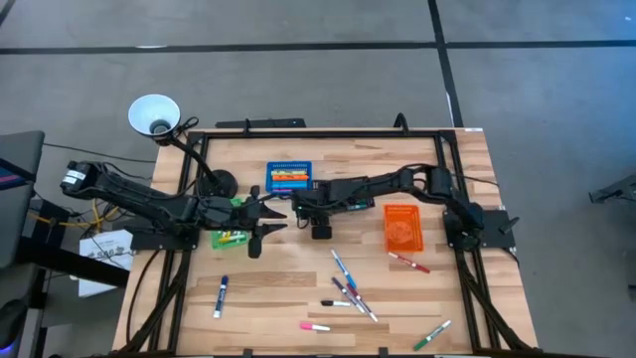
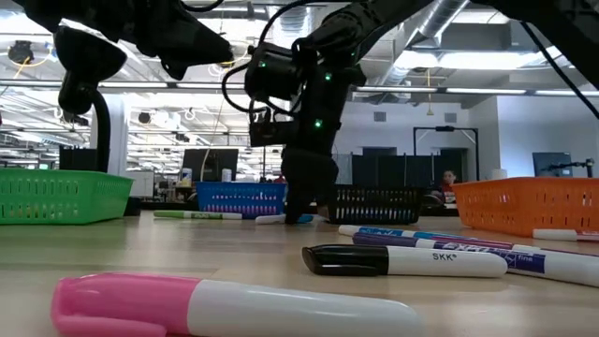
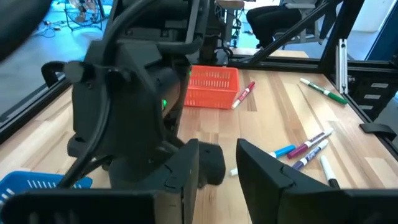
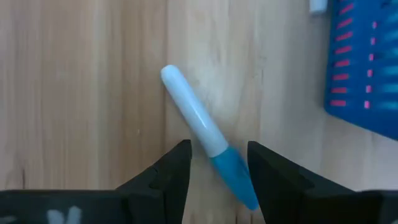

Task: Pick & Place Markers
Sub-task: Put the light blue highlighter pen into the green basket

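I have the right gripper (image 4: 217,165) pointing down over a blue-capped marker (image 4: 205,134) lying flat on the bench (image 1: 278,288), just beside the blue bin (image 1: 289,178). Its fingers are spread, one on each side of the barrel where it meets the cap, not yet pinching. The marker looks light, stiff and smooth; I judge it could roll, so I'd grip across the barrel's middle. The left gripper (image 3: 217,165) hovers just left of the right one, fingers apart and empty. More markers (image 1: 348,291) lie scattered nearer me.
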